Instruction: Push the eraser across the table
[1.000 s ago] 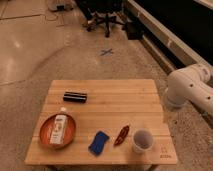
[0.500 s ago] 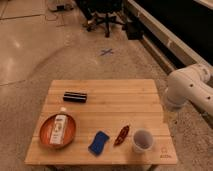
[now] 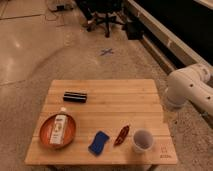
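Note:
The eraser [image 3: 75,96], a small black bar with a thin lighter stripe, lies flat on the far left part of the low light wooden table [image 3: 120,102]. The table has a slatted top and a small logo at its near right corner. My white arm [image 3: 187,90] shows to the right of the table, beyond its right edge and well apart from the eraser. The gripper itself shows only faintly, below the arm's thick white segments.
An orange plate [image 3: 44,136] with a small white bottle [image 3: 59,129] sits at the near left. A blue folded pad [image 3: 99,142], a red-brown pepper-shaped item [image 3: 122,135] and a white cup [image 3: 142,140] line the near edge. An office chair [image 3: 105,15] stands far behind.

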Controlling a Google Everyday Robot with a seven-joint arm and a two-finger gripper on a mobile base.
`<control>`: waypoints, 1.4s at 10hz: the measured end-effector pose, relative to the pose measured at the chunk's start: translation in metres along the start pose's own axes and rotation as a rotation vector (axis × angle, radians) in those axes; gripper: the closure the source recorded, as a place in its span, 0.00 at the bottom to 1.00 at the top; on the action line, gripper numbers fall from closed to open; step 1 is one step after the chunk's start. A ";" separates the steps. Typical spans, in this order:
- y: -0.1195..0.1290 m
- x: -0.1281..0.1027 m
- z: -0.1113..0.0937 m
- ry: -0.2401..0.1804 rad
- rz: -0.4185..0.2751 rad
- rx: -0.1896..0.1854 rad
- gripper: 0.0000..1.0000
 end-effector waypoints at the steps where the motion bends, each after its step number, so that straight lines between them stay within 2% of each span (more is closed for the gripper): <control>1: 0.000 0.000 0.000 0.000 0.000 0.000 0.35; 9: -0.001 -0.001 0.000 -0.002 -0.006 0.000 0.35; 11: -0.018 -0.026 0.006 -0.021 -0.076 0.024 0.35; 13: -0.042 -0.063 0.009 -0.047 -0.163 0.070 0.35; 14: -0.057 -0.091 0.011 -0.075 -0.222 0.104 0.35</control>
